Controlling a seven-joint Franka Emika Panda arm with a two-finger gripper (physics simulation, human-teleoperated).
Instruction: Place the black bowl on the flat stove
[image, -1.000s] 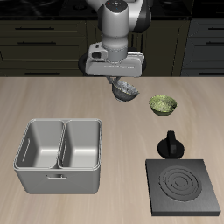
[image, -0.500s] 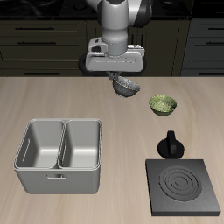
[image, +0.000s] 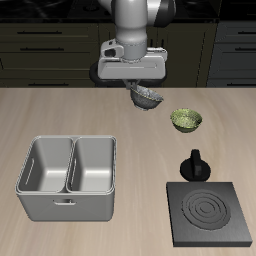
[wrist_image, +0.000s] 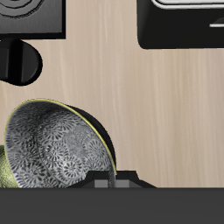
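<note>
Above the table's back part, ext view: gripper (image: 141, 88) clenched on black bowl (image: 147, 98), risen slightly vs 1 s ago, so lift done; flat stove (image: 209, 213) lies approx 5 o'clock from it. Wrist view: bowl (wrist_image: 54, 149) tilted, held at rim.

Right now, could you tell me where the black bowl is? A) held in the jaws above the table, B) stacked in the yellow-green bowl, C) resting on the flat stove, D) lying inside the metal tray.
A: the black bowl hangs tilted under the gripper, clear of the table, while the flat stove is bare.
</note>
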